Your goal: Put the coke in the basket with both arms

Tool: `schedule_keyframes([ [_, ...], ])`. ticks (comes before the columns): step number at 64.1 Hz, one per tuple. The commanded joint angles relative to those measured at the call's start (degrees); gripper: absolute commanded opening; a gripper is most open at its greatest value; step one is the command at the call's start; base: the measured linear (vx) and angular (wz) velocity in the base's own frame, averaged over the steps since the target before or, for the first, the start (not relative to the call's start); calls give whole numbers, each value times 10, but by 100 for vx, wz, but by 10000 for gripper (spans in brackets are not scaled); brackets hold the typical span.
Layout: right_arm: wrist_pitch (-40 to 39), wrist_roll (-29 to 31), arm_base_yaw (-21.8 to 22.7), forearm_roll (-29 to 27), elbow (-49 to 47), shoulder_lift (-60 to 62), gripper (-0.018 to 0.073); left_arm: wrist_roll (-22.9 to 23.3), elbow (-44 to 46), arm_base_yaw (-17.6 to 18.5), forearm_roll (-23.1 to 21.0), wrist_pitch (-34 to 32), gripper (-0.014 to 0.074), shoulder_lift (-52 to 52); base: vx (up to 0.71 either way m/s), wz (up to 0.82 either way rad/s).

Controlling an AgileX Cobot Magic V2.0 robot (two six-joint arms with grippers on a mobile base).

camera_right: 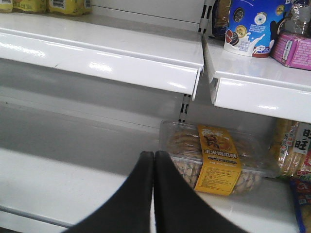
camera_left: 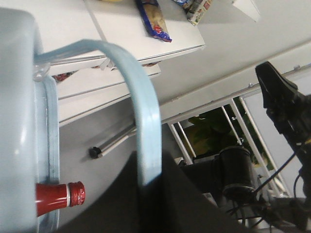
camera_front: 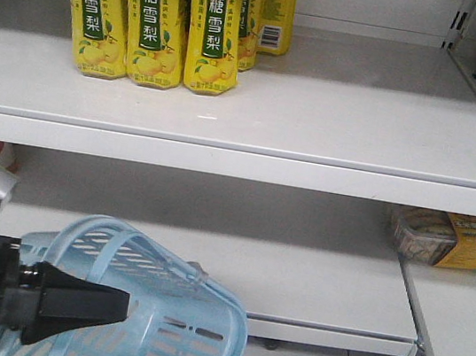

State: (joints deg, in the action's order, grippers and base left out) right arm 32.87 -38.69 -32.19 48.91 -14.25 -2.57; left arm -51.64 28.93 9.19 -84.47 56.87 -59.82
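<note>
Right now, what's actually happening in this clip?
The left pincer is shut on the handle of the light blue basket, holding it in front of the store shelves. The coke is already inside the basket, its red cap showing past the rim. The right pincer is shut and empty, pointing at the lower shelf near a boxed snack.

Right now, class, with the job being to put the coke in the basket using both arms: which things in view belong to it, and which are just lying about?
Belongs to the job:
- light blue slotted plastic basket
- red-capped coke bottle
- black left gripper
- black right gripper

Just lying about:
- yellow green-labelled cartons
- clear biscuit tray with yellow band
- white metal shelves
</note>
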Motion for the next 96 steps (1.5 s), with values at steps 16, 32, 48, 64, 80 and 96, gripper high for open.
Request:
schedule_keyframes([
  [16, -31, 4, 2, 25, -14, -8, -9, 0, 18, 1, 87, -7, -6, 229, 0, 0],
  [32, -31, 4, 2, 25, -14, -8, -9, 96, 18, 1, 206, -115, -6, 349, 0, 0],
  [48, -31, 4, 2, 25, -14, -8, -9, 192, -2, 1, 401, -171, -6, 437, 0, 0],
  [64, -31, 4, 2, 25, -14, -8, -9, 312, -90, 1, 534, -243, -6, 528, 0, 0],
  [80, -32, 4, 2, 25, -14, -8, -9, 458, -173, 1, 635, -317, -6, 603, 0, 0],
  [96, -32, 4, 2, 26, -14, -8, -9, 468, -235, 1, 696, -402, -6, 614, 0, 0],
])
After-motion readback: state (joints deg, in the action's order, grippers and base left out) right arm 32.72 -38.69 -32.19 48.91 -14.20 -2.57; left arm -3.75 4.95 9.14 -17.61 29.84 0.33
